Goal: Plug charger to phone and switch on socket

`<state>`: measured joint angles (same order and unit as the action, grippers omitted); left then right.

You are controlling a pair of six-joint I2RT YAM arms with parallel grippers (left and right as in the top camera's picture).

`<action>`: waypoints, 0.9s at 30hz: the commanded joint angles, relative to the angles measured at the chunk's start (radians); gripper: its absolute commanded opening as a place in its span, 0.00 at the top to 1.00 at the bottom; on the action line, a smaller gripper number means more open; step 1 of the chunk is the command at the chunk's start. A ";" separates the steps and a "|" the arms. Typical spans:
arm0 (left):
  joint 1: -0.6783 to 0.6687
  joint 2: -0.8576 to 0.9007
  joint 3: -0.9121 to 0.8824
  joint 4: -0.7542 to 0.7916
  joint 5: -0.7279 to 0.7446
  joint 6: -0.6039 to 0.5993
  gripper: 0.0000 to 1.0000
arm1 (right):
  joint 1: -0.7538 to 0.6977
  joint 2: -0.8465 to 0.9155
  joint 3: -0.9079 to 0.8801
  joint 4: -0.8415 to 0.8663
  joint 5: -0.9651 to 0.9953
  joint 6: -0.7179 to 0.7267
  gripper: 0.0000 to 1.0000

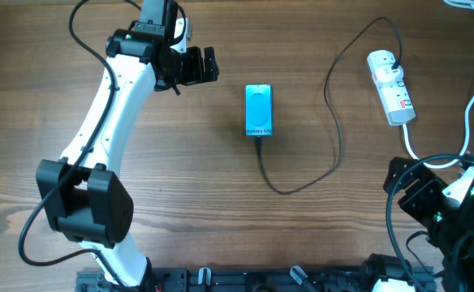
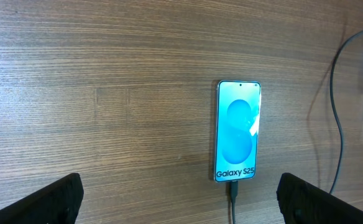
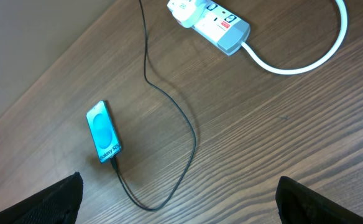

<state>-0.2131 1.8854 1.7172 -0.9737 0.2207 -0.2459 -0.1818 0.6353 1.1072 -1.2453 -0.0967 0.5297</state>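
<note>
Wooden bench carries all items. Left pincer is spread wide and empty, left of the phone. Right pincer is likewise wide and empty. Socket lies far right. The phone lies centre, screen up. Charger tip meets its lettered end.

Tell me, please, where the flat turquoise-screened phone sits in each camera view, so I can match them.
Overhead: the flat turquoise-screened phone lies near the centre, slightly above the middle.
Left wrist: right of centre, lettered end lowest.
Right wrist: lower left, tilted.
Shared landmark: the thin black cable leaving its lettered end.
</note>
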 commanded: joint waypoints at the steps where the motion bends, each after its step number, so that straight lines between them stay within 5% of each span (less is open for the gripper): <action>1: 0.004 0.009 -0.002 0.000 -0.010 0.005 0.00 | 0.005 -0.002 -0.009 0.000 -0.005 -0.003 0.00; 16: 0.004 0.009 -0.002 0.000 -0.010 0.006 0.00 | 0.006 -0.024 -0.018 0.008 -0.018 -0.071 0.00; 27: 0.004 0.009 -0.002 0.000 -0.010 0.006 0.00 | 0.127 -0.318 -0.399 0.564 -0.172 -0.260 0.00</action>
<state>-0.2131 1.8854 1.7172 -0.9733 0.2199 -0.2459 -0.0830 0.4191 0.8448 -0.7746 -0.2001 0.3405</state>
